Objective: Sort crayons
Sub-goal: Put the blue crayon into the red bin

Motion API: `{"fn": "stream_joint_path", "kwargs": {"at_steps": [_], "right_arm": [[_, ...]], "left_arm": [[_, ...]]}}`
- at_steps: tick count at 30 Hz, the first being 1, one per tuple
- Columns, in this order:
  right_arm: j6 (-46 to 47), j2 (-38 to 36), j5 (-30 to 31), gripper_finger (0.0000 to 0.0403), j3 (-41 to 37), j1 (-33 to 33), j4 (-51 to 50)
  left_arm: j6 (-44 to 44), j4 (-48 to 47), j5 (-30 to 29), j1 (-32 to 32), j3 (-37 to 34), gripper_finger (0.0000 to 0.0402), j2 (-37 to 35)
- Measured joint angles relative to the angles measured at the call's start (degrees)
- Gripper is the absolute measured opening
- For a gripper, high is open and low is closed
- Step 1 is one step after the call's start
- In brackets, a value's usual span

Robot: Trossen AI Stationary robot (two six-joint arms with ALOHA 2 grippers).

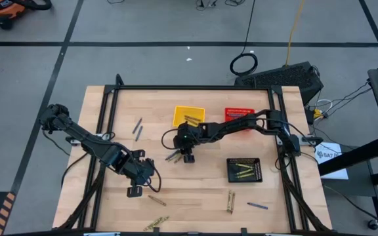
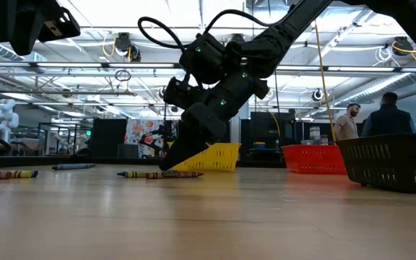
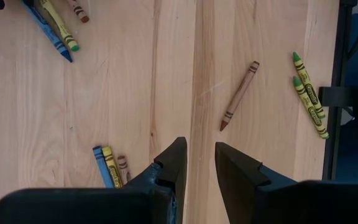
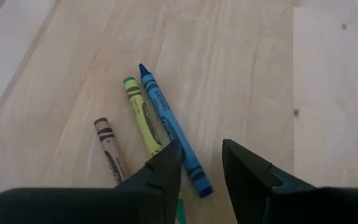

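Note:
Three crayons lie side by side on the table: a blue one, a yellow-green one and a brown one. They also show in the high view. My right gripper is open and low over them, pointing down; the blue crayon's near end lies between its fingers. In the low view its fingertips reach down to table level beside the crayons. My left gripper is open and empty above bare table at the near left. A brown crayon lies ahead of it. My right gripper stands with its fingers on either side of the blue crayon's near end, coming from above. I cannot tell whether a fingertip touches that crayon or the yellow-green one beside it.
A yellow basket and a red basket stand at the far side, and a black basket holding crayons stands at the right. Loose crayons lie at the far left, the near edge and the near right.

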Motion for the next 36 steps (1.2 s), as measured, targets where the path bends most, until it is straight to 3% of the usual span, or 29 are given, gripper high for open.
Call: {"fn": "stream_joint_path", "kwargs": {"at_steps": [16,26,36], "right_arm": [[0.58,2.27,-0.38,0.0102,0.15,0.07,0.90],[0.55,2.40,-0.25,0.0011,0.15,0.07,0.75],[2.89,1.55,-1.89,0.0003,-0.02,0.11,0.79]], "left_arm": [[0.33,-0.20,0.00,0.02,0.00,0.0087,-0.02],[0.31,-0.20,0.00,0.02,0.00,0.0087,-0.02],[0.20,-0.18,0.00,0.02,0.00,0.0087,-0.02]]}}
